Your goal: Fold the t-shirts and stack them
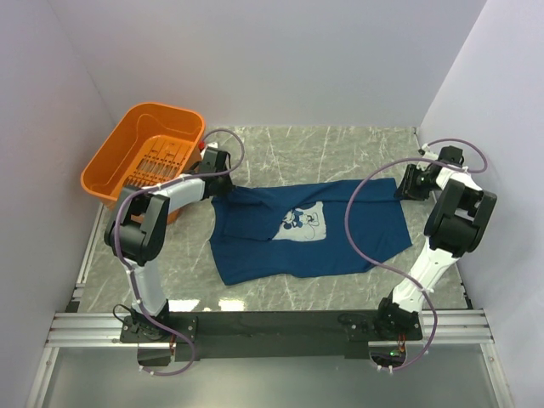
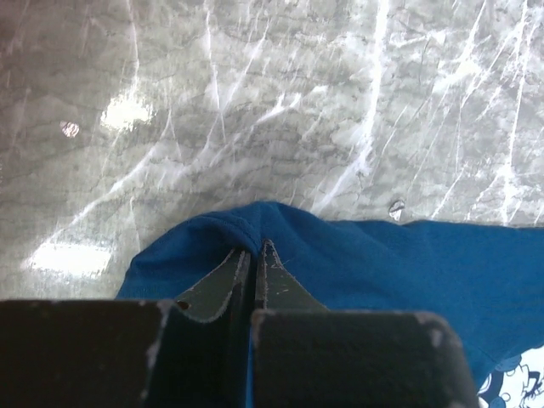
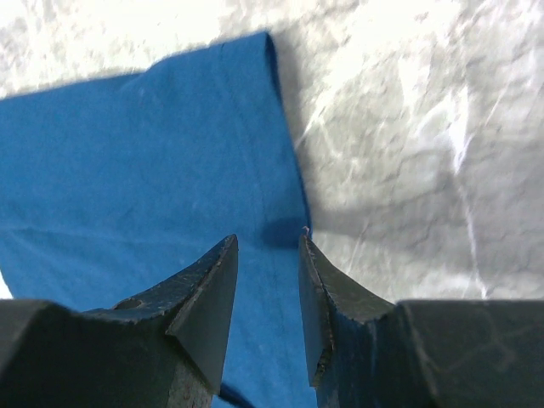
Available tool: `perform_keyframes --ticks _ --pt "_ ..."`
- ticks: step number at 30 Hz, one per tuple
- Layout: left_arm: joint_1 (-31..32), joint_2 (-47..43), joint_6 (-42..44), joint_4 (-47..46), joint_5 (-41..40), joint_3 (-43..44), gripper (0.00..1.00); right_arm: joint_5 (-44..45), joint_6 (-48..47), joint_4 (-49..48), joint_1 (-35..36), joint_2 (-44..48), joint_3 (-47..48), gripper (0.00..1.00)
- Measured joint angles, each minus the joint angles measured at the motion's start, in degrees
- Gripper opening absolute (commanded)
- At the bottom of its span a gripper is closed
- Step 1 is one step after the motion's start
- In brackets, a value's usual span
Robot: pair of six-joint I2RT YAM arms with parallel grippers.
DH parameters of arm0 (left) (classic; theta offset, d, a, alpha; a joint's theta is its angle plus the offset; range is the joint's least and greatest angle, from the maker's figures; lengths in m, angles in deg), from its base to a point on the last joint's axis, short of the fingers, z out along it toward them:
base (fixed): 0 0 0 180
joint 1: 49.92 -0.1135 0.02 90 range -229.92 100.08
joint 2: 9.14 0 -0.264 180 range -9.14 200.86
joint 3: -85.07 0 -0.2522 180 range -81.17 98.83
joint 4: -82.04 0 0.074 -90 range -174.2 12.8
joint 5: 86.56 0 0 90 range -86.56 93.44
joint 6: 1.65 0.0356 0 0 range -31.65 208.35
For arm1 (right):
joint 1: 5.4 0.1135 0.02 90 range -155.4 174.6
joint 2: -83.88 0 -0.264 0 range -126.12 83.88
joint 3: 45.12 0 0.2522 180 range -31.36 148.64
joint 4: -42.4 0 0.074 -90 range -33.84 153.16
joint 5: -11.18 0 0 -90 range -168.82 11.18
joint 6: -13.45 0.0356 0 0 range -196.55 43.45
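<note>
A dark navy-blue t-shirt [image 1: 323,246] with a pale mouse print [image 1: 302,223] lies spread out, print up, in the middle of the marble table. My left gripper [image 1: 223,178] is at the shirt's far left corner and is shut on a pinch of its cloth [image 2: 246,234]. My right gripper [image 1: 406,185] is at the shirt's far right corner. It is open, and its jaws stand over the edge of the blue cloth [image 3: 153,170] without holding it.
An orange plastic basket [image 1: 127,166] stands at the far left, just behind my left arm. White walls close in the table on three sides. Bare marble [image 1: 340,149] lies behind the shirt.
</note>
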Motion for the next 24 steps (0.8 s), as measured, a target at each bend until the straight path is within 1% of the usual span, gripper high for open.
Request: perform_keyframes --ticks 10,13,14,16,17,19,20,24 --pt "0.0 1.8 0.8 0.4 0.1 1.6 0.02 0.9 0.4 1.8 0.0 -6.1 6.3 0.41" --pt "0.0 1.8 1.0 0.4 0.2 2.2 0.01 1.0 0.5 2.4 0.0 -6.9 7.5 0.36" --pt "0.0 1.8 1.0 0.4 0.2 2.3 0.01 1.0 0.6 2.5 0.0 -7.1 7.6 0.31" --pt "-0.1 1.8 1.1 0.4 0.3 2.4 0.01 1.0 0.6 2.9 0.0 -7.3 7.9 0.24" --pt "-0.2 1.8 1.1 0.4 0.3 2.5 0.01 1.0 0.6 3.0 0.0 -7.5 7.9 0.16" --pt "-0.3 1.8 1.1 0.4 0.4 2.5 0.01 0.8 0.5 3.4 0.0 -7.5 8.0 0.08" --pt "-0.4 1.8 1.1 0.4 0.4 2.6 0.01 0.7 0.6 3.7 0.0 -7.5 8.0 0.01" --pt "-0.9 1.8 1.1 0.7 0.5 3.0 0.01 0.8 0.6 3.7 0.0 -7.5 8.0 0.00"
